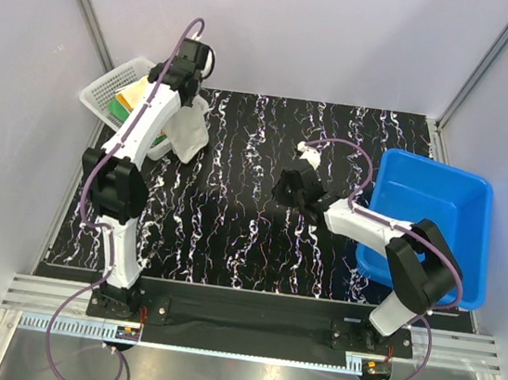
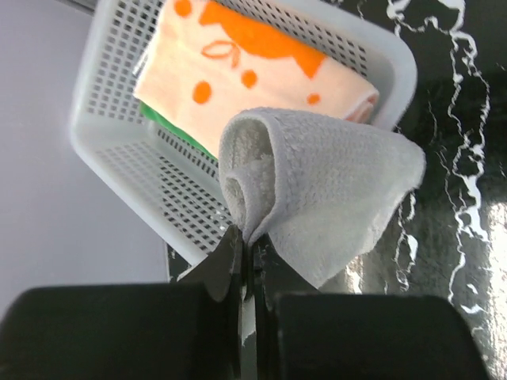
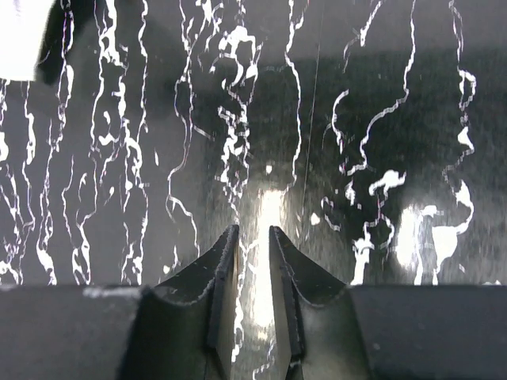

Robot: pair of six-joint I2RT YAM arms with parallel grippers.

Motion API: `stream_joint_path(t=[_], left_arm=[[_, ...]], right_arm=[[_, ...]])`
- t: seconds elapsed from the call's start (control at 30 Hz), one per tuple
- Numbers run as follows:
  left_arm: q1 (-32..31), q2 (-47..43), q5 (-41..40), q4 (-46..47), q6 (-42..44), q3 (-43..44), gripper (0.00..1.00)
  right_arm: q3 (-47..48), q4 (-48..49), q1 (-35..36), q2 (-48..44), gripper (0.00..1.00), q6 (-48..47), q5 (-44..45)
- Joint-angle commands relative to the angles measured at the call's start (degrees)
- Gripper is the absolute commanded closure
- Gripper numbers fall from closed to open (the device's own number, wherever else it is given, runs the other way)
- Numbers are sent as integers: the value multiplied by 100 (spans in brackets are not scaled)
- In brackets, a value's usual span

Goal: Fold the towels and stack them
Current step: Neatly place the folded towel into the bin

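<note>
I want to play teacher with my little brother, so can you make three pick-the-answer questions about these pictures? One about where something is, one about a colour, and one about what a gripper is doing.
1. Where does the orange-printed towel lie?
A) in the white mesh basket
B) on a chair
C) on the floor

2. What colour is the towel pinched in the left gripper?
A) navy
B) yellow
C) white

3. What is the right gripper doing?
A) squeezing a towel
B) holding nothing, jaws slightly apart
C) gripping the basket

Answers:
1 A: it rests on a green towel inside the basket.
2 C: the white towel hangs from the closed fingers.
3 B: only bare table shows between its fingers.
</note>
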Motion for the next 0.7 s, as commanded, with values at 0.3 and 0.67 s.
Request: stream_joint_path(t=[0.3, 0.67], left_arm=[[1320, 667, 604, 1104, 531, 1446, 100], [2121, 2320, 1416, 2642, 530, 2097, 31]], right_arm=[[437, 697, -268, 404, 71, -312, -172], [648, 882, -531, 1046, 67, -540, -428]])
